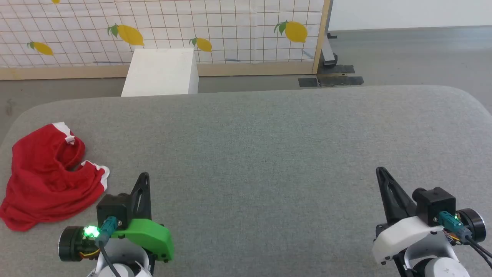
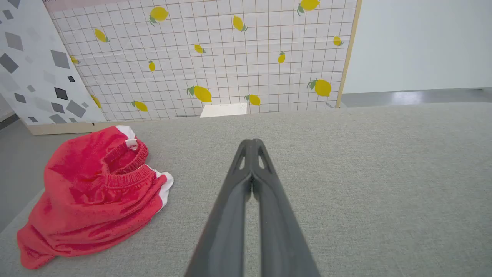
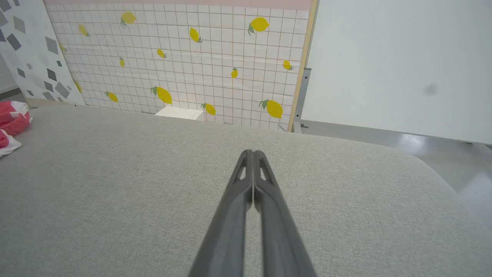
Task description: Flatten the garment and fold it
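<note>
The red shorts (image 1: 46,177) lie crumpled in a heap at the left end of the grey padded table (image 1: 269,154), white trim showing at two spots and the gathered waistband (image 2: 127,175) open toward the middle. My left gripper (image 1: 144,177) is shut and empty, just right of the heap and apart from it. In the left wrist view the shorts (image 2: 92,196) sit left of the closed left gripper (image 2: 252,142). My right gripper (image 1: 380,171) is shut and empty at the lower right, far from the cloth. A sliver of the shorts (image 3: 11,123) shows at the right wrist view's left edge, far from the right gripper (image 3: 253,153).
A white box (image 1: 161,71) stands on the floor beyond the table's far edge. Behind it runs a lemon-print grid panel (image 1: 192,30) with a wooden frame. The table's corners are rounded; grey floor lies beyond on the right.
</note>
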Available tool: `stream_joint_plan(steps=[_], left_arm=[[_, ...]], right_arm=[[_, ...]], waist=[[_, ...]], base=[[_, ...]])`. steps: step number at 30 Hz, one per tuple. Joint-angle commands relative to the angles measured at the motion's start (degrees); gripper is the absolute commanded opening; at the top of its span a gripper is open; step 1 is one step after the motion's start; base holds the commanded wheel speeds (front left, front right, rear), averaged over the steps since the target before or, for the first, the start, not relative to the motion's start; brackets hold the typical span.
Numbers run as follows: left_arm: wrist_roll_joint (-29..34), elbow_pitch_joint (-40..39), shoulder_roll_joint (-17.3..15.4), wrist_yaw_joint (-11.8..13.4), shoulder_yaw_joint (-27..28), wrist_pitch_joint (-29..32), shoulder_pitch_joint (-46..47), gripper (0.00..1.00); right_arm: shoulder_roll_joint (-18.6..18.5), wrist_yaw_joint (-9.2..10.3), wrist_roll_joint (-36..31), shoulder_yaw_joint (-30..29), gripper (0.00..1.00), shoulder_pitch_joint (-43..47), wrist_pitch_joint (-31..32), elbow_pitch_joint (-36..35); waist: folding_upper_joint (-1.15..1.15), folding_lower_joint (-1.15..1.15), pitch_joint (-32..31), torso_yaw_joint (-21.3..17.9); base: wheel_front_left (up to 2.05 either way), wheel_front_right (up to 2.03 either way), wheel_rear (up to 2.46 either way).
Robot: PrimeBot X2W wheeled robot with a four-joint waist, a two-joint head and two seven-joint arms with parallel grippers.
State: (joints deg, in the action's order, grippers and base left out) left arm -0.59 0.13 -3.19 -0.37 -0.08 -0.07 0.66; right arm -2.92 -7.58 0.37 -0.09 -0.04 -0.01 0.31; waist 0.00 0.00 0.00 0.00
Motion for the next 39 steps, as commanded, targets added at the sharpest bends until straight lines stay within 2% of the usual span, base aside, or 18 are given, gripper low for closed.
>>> stream_joint_plan(steps=[1,16,17,39], left_arm=[[0.59,-0.13,0.31,0.37,0.08,0.07,-0.66,0.0],[0.59,-0.13,0.31,0.37,0.08,0.07,-0.66,0.0],[-0.01,0.0,0.0,0.0,0.0,-0.01,0.0,1.0],[-1.97,1.75,0.04,0.35,-0.7,-2.27,0.16,1.0]], right_arm=[[0.04,0.09,-0.37,0.09,0.0,0.04,0.01,-0.31],[0.04,0.09,-0.37,0.09,0.0,0.04,0.01,-0.31],[0.0,0.0,0.01,-0.01,1.0,0.0,-0.01,0.0],[0.01,0.01,3.16,-0.76,1.0,0.37,-2.27,1.77]], waist=[[0.0,0.0,0.0,0.0],[0.0,0.0,0.0,0.0],[0.0,0.0,0.0,0.0],[0.0,0.0,0.1,0.73]], base=[[0.0,0.0,0.0],[0.0,0.0,0.0],[0.0,0.0,0.0],[0.0,0.0,0.0]])
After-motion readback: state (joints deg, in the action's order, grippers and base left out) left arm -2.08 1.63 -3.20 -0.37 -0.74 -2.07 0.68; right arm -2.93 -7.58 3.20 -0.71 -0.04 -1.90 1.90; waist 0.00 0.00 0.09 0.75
